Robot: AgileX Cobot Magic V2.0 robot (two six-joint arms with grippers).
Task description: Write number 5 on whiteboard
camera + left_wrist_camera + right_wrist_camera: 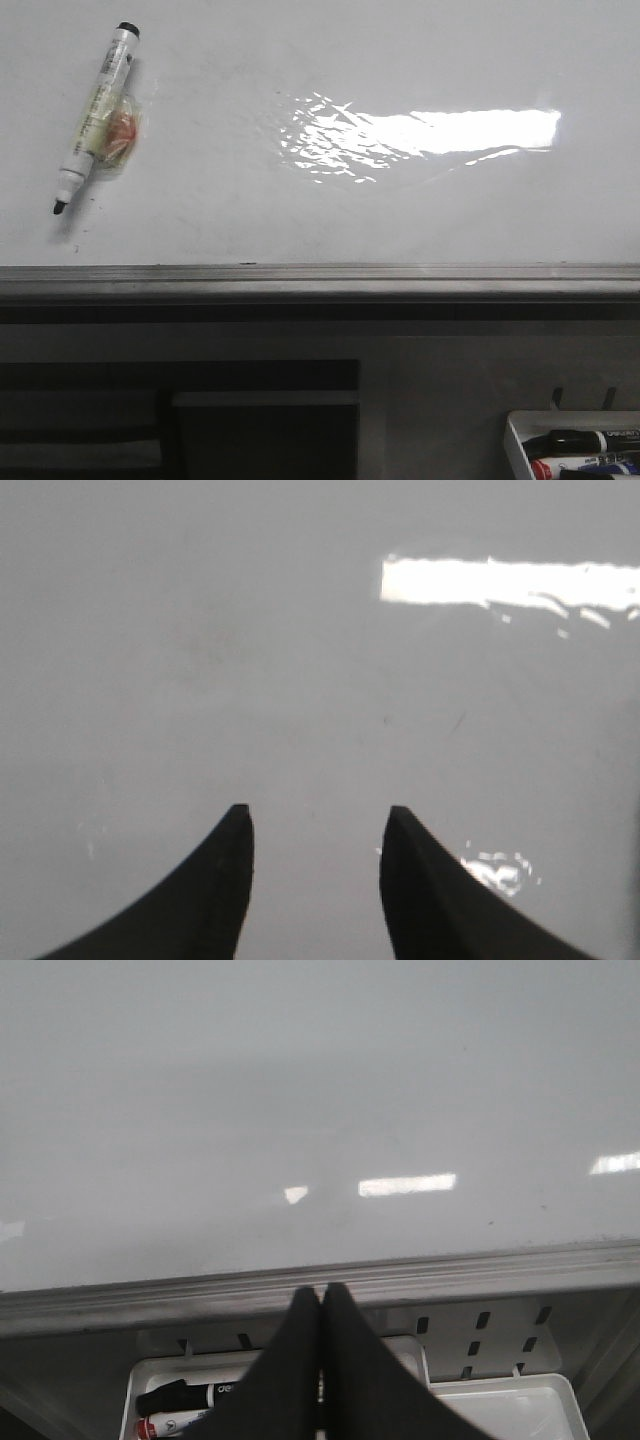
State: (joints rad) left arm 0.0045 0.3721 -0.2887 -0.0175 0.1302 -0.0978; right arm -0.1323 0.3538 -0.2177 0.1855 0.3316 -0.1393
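Left wrist view: the left gripper [315, 825] hangs released, fingers parted over the bare whiteboard [330, 60]; the right gripper [321, 1305] is clenched empty. No 5 is written. I'd grasp the far-left marker [96, 115] mid-barrel.

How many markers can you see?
4: one uncapped marker lies on the whiteboard at upper left; three are in the tray at lower right, partly cut off, so more may be hidden.

Dark slatted panel [180, 410] below; small marker tray [520, 440] lower right.
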